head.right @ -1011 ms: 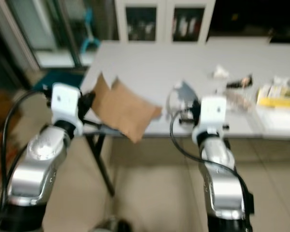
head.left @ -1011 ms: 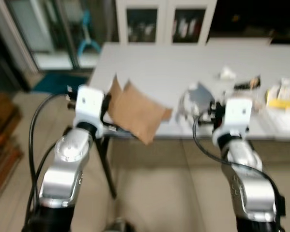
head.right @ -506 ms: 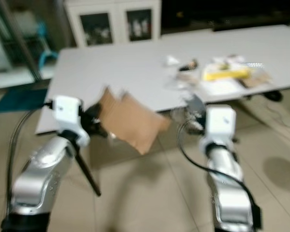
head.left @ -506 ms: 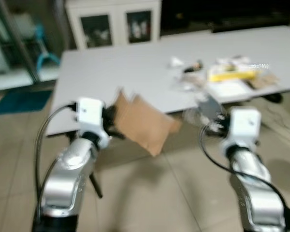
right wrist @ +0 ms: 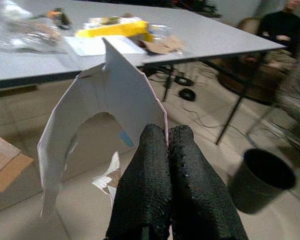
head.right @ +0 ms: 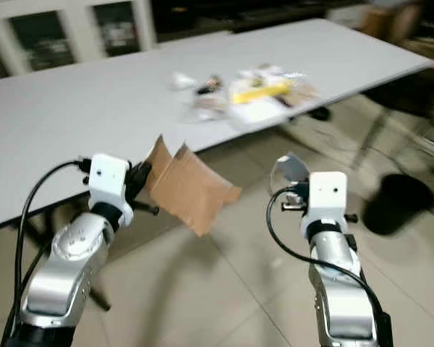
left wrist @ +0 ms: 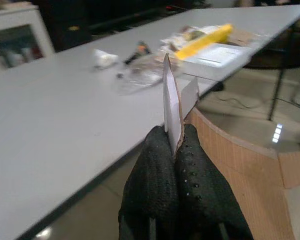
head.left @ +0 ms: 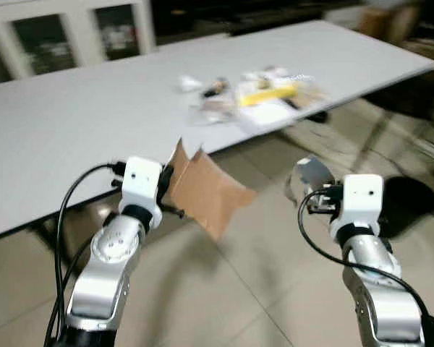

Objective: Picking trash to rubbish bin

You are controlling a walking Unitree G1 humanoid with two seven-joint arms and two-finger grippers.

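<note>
Since before: the camera has swung round, so the table now runs off toward 1 o'clock, more floor shows, and a bin has come into sight; both grippers still carry the same trash.
Left gripper [left wrist: 177, 150]: its two black fingers [left wrist: 152, 175] are pressed tight together, pinching the edge of the brown cardboard [head.left: 206, 189].
Brown cardboard: it hangs in the air in front of the table's near edge, at about the middle of the left eye view. It is flat and bent in places. Its long side runs from the gripper down toward 4 o'clock, and the free corner points at the floor [head.left: 224, 289].
Right gripper [right wrist: 166, 145]: its fingers [right wrist: 145, 175] are squeezed shut on the bottom edge of the white torn packet [right wrist: 97, 107].
White torn packet: it sticks up out of the fingers toward 12 o'clock, curled like an arch with a ragged hole in it. It is in the air over the floor, at about 3 o'clock in the left eye view.
Table [head.left: 72, 123]: big and grey, with a heap of wrappers [head.left: 264, 97] and a yellow packet [head.left: 269, 94] lying near its edge, up at 12 o'clock.
Bin [right wrist: 264, 177]: round and black, standing on the floor past the right gripper, clear of the table.
Person [right wrist: 285, 25]: someone in dark clothes sits beyond the table; blurry.
</note>
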